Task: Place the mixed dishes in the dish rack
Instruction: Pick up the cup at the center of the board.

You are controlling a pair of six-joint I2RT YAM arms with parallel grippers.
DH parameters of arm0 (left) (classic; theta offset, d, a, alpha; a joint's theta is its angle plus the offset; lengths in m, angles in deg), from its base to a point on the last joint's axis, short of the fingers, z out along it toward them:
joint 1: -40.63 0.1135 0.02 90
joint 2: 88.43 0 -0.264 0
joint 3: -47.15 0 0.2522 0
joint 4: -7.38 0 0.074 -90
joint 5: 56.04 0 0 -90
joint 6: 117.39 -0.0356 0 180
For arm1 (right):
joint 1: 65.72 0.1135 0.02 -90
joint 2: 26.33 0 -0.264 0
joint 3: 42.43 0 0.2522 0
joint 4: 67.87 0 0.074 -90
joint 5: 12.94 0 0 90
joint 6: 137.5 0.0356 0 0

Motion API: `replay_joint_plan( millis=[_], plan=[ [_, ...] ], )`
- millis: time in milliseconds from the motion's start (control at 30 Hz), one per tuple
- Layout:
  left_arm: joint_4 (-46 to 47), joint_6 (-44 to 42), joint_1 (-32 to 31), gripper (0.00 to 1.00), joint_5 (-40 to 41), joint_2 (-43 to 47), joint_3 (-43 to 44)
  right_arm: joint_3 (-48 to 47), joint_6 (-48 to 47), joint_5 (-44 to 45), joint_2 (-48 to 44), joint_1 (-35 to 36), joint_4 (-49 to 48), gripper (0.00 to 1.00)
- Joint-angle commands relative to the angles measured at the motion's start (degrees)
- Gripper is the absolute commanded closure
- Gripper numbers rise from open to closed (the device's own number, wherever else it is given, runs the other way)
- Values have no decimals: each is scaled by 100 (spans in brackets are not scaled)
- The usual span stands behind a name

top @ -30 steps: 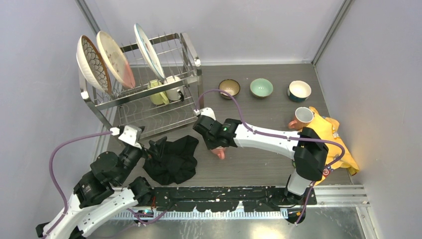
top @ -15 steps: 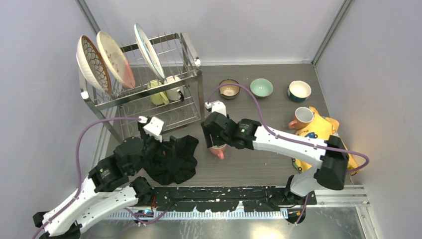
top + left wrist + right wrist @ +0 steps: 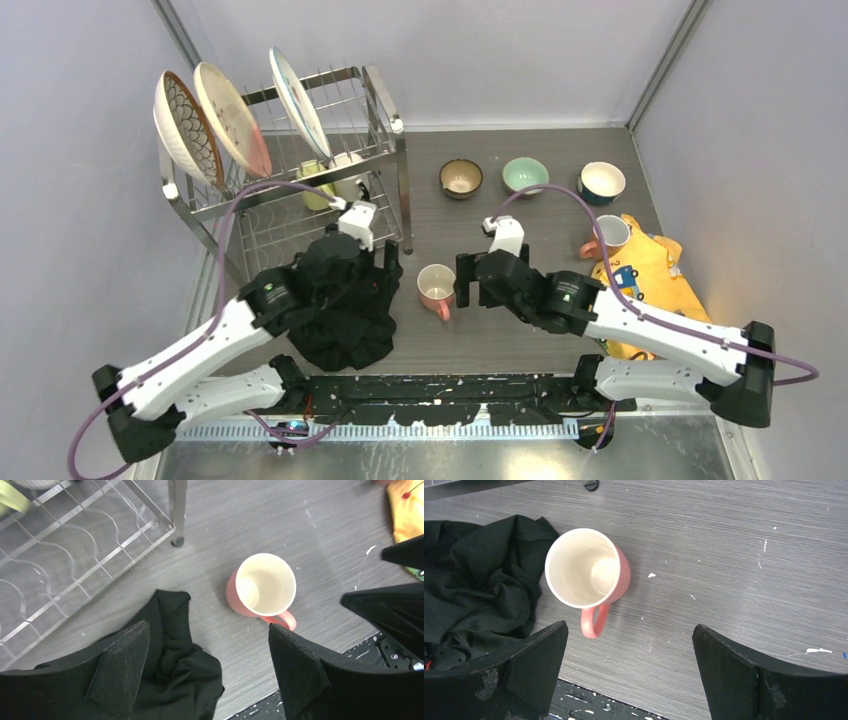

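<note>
Step in hand, as judged: moving one pink mug (image 3: 437, 286) toward the dish rack (image 3: 385, 150).
- The mug stands upright and free on the table (image 3: 520, 225), handle toward the near edge, just beside the black cloth (image 3: 345, 315).
- Right gripper (image 3: 629, 637): fingers wide apart, empty, next to the mug.
- Left gripper (image 3: 207, 652): fingers wide apart, empty, over the cloth.

Next move, likely: the left gripper lowers over the mug wall without catching the cloth, then closes.

Surface: grey wood-grain, white flecks. Room: plain pale walls on three sides.
</note>
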Motion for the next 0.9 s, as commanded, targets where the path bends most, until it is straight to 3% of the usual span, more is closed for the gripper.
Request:
replay_joint_plan(
  millis=[0, 200, 533, 733, 867],
  plan=[
    [319, 807, 24, 15, -336, -748, -4, 370, 355, 424, -629, 38, -218, 0],
    [745, 1232, 24, 28, -424, -1651, 3, 798, 476, 434, -1241, 35, -249, 0],
    [1500, 1526, 24, 38, -620, -2799, -34, 1264, 658, 174, -1882, 34, -568, 0],
    [1875, 1582, 24, 45, -970, -2991, -121, 1333, 588, 234, -1721, 36, -966, 1],
    [2148, 1673, 24, 47, -1145, -2879, -272, 1169, 266, 363, -1252, -112, -1219, 8]
  ],
)
